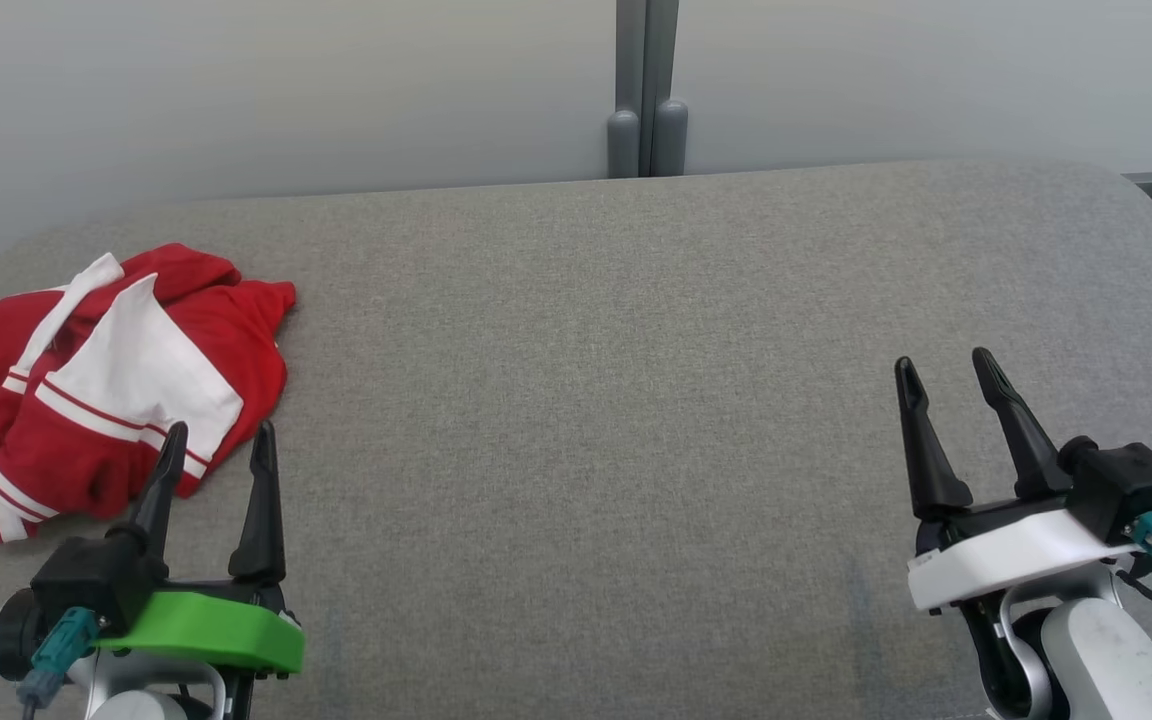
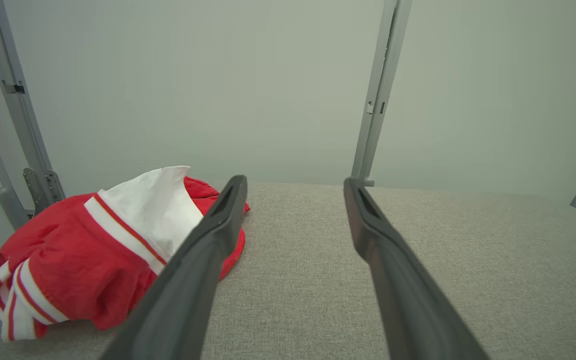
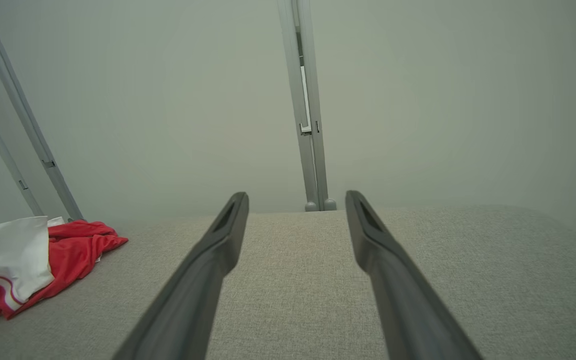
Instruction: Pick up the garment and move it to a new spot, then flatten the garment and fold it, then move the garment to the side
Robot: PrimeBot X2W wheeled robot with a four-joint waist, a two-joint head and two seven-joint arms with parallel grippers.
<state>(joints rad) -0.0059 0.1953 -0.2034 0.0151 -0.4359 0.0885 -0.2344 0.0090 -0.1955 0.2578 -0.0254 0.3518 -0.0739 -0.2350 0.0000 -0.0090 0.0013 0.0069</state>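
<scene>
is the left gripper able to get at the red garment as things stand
Probably yes: the left gripper is open close beside the garment, with nothing standing between them on the grey surface.

Garment (image 1: 96,385) lies on the table's (image 1: 636,400) left — just beyond left hand (image 1: 219,440).

The left hand (image 1: 220,432) wears a green bracket (image 1: 206,628), the right hand (image 1: 943,362) a white one, each with a teal cable plug (image 1: 66,640).
</scene>
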